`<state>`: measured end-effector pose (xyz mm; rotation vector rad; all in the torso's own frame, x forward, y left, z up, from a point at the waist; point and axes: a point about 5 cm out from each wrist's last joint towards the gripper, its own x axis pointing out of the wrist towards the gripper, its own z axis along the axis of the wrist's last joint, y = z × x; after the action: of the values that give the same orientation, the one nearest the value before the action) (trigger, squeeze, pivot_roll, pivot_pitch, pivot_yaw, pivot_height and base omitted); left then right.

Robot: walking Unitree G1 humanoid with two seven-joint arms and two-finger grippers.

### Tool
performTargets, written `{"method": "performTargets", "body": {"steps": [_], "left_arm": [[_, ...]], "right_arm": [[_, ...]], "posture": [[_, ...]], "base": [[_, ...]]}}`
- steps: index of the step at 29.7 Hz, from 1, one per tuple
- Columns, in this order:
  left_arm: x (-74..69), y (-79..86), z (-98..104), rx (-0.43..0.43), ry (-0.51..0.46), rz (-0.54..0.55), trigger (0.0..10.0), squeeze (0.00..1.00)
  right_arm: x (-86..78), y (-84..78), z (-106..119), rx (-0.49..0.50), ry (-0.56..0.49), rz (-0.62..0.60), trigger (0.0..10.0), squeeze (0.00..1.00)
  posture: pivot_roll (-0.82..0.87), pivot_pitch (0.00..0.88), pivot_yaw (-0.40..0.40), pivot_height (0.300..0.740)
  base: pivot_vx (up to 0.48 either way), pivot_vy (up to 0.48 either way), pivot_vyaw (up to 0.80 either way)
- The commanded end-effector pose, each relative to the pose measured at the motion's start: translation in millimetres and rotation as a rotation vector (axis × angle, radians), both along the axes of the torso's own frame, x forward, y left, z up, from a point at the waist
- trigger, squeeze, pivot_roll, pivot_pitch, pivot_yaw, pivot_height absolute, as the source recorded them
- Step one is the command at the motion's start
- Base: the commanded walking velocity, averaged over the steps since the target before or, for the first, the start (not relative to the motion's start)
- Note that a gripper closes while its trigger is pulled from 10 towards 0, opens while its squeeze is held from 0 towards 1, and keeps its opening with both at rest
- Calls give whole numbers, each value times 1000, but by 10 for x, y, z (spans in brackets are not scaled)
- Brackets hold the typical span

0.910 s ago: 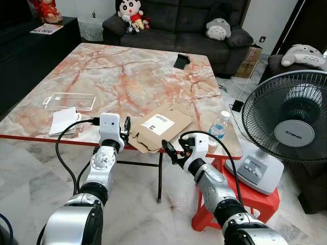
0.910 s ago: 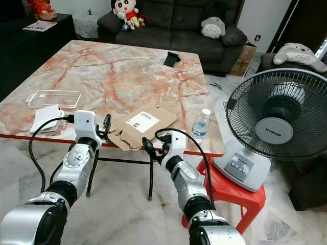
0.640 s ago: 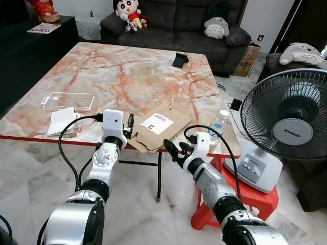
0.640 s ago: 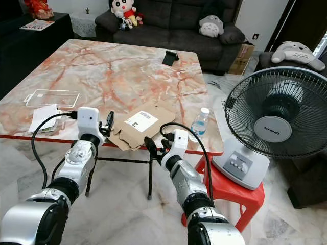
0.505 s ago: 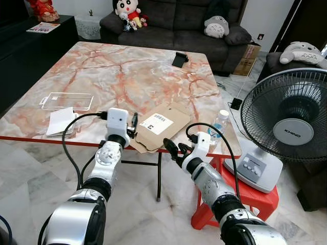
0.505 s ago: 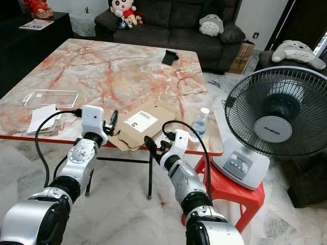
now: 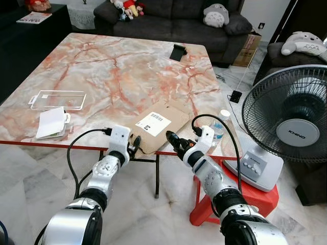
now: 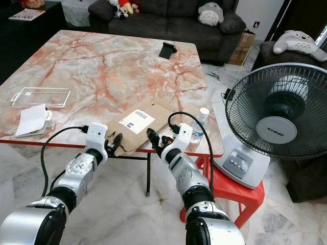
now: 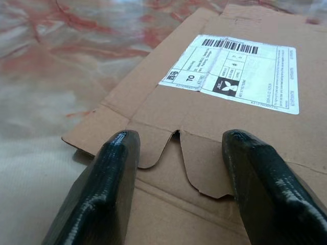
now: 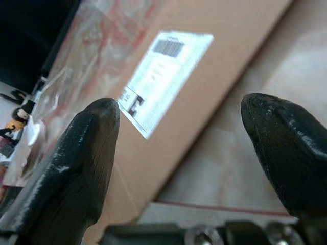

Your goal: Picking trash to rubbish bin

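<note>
Marble, veined red and grey, made up the big square worktop (image 7: 102,66), and a dark sofa stood behind it. At its near edge lay the flattened brown cardboard mailer with a white shipping label (image 7: 159,124), one torn flap hanging a little over the rim. Both arms were raised to it from below the edge.

From where I stood, the left gripper (image 9: 176,168) had its jaws spread wide, and the cardboard's ragged near edge lay between them and just ahead, the label farther out beyond the fingertips. The right gripper (image 10: 179,148) was likewise parted, with the mailer's long side and label ahead of its jaws and bare marble under the other finger. Neither pair was touching the cardboard as far as I could tell.

A clear plastic water bottle with a white cap (image 7: 219,125) stood just outside the right jaws, on the far side from the mailer. Beyond it, a black standing fan (image 7: 291,115) sat on a red plastic stool (image 7: 240,196).

I judged this to be the reach-and-grasp step, with the pick not yet made. Next the jaws would need to slide onto the overhanging edge and close on it, then lift the sheet clear. I could make out no rubbish bin.
</note>
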<state>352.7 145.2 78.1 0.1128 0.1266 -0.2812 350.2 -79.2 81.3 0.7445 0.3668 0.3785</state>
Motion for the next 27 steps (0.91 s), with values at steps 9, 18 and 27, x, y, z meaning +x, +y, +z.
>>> {"method": "performTargets", "body": {"steps": [9,18,27], "left_arm": [[-129,-186,-130,12,41,-195,10000,0],[-154,-94,-121,48,12,-197,10000,0],[-89,-108,33,34,-62,-186,10000,0]], "right_arm": [[1,-48,38,0,3,-18,10000,0],[-40,-97,33,-25,3,-14,10000,0],[-122,-203,215,-23,-47,-19,10000,0]], "posture": [[-14,50,-115,740],[-6,54,-115,740],[-13,54,-118,740]], "base": [[0,0,0],[0,0,0],[0,0,0]]}}
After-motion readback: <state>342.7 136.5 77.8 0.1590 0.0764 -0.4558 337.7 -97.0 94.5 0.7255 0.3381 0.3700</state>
